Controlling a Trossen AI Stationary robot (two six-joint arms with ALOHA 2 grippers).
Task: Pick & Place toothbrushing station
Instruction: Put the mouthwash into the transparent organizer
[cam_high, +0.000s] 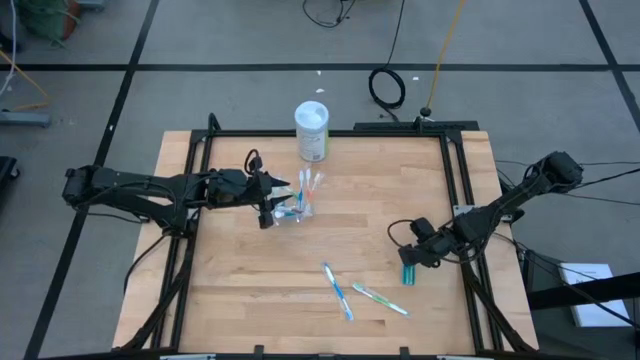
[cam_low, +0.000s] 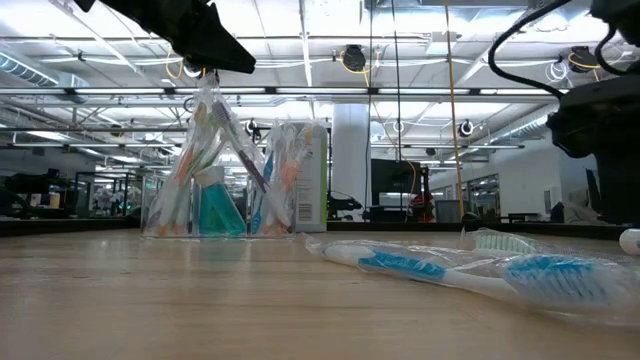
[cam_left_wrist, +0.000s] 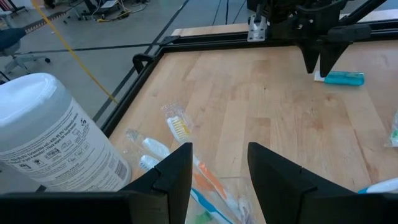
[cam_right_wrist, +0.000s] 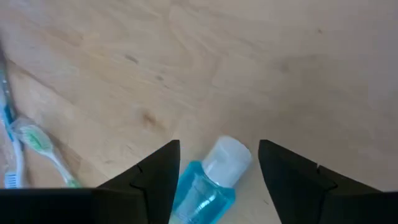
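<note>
Table: pale wooden top inside a dark frame, both arms reaching in from its sides.
White canister: upright at the far edge of the table, just beyond the cup.
Left gripper: above the clear cup in the table's left-centre part — fingers part open over the cup and its brushes, not pressing on it.
Right gripper: low over the right part of the table, jaws spread wide with the blue tube lying between them, not pinched.
Cup contents: wrapped toothbrushes standing tilted in the cup, with a blue tube among them.
Loose blue toothbrush: lying flat near the front edge, well apart from the cup.
Loose green toothbrush: flat just beside the blue one — between it and the right gripper.
</note>
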